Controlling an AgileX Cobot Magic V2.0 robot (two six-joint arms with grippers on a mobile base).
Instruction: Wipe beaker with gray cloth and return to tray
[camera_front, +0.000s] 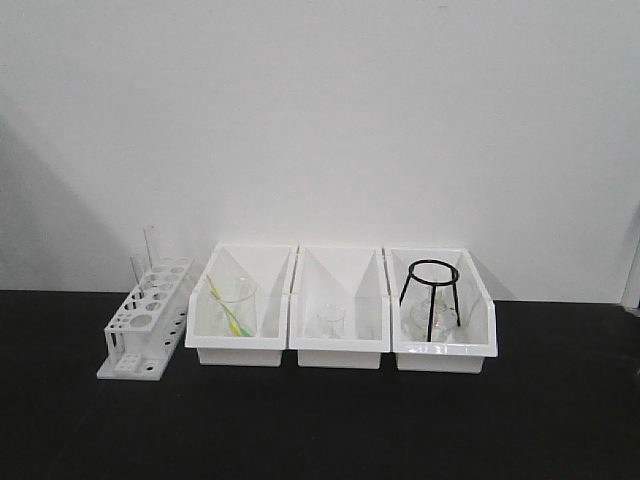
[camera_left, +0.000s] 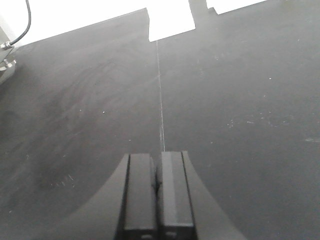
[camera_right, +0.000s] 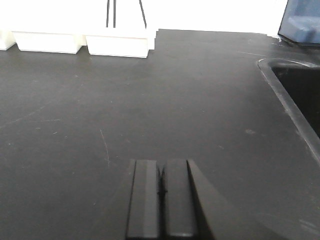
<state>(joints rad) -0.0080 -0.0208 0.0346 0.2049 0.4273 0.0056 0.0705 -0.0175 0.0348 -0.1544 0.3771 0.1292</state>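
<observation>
Beaker (camera_front: 235, 300) in white bin (camera_front: 240, 350), front view only; left gripper (camera_left: 157, 161), right gripper (camera_right: 161, 166) clenched.

right jaws: pressed together | black table (camera_right: 200, 110) below | white bins (camera_right: 117, 45) far

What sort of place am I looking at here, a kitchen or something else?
Most likely a chemistry lab bench: a white test-tube rack, a glass beaker in a white bin, and a black tripod stand, all on a black benchtop.

Three white bins (camera_front: 340, 350) stand in a row on the black bench (camera_front: 320, 430). White test-tube rack (camera_front: 145, 335): left of bins. Black tripod (camera_front: 430, 310): inside rightmost bin.
</observation>
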